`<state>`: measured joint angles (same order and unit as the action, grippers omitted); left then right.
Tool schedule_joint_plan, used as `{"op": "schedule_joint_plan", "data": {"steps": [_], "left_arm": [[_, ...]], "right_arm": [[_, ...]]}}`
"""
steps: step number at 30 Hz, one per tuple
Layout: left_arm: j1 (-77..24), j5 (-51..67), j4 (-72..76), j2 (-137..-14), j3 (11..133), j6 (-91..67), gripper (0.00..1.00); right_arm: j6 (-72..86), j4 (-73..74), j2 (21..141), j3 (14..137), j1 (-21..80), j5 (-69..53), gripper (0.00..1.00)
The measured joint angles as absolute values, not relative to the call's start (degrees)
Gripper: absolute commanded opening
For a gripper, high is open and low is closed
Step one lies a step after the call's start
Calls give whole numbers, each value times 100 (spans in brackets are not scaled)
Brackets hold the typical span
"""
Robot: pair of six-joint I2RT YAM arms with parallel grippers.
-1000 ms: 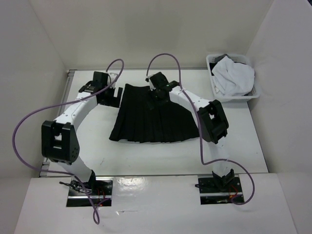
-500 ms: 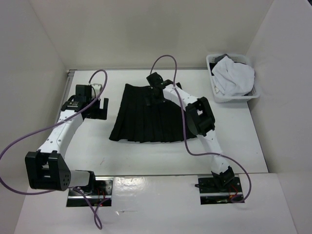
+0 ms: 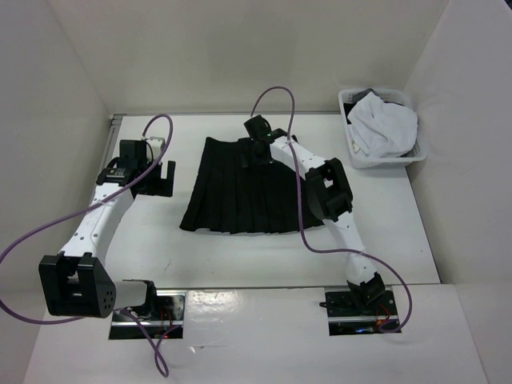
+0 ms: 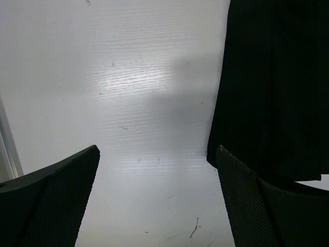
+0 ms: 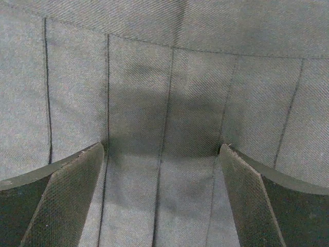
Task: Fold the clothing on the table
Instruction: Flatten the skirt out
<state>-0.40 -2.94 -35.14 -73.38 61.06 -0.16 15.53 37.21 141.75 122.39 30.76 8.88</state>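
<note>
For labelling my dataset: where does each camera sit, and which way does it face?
Top external: above, behind the bases, looking down on the table, both arms, the skirt.
Left wrist: on the left arm, facing bare table beside the skirt's edge; its open left gripper shows.
Right wrist: close above the skirt's pleats; its open right gripper shows.
Shared: all three show the skirt.

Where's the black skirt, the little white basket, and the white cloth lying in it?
black pleated skirt (image 3: 240, 196): overhead view, middle of its pleated panel.
white plastic basket (image 3: 384, 162): overhead view, its near wall.
white garment (image 3: 390, 124): overhead view, centre of the bundle in the basket.
</note>
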Motion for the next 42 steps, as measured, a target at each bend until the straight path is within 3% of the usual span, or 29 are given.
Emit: {"op": "schedule_joint_plan", "data": {"steps": [19, 42], "left_arm": [[-40, -270, -3511, -7397, 6020, -14, 100], [-40, -270, -3511, -7397, 6020, -14, 100]], "right_arm": [[1826, 2744, 12951, 10084, 3087, 799, 97], [1284, 2869, 12897, 9966, 3625, 851, 97]]}}
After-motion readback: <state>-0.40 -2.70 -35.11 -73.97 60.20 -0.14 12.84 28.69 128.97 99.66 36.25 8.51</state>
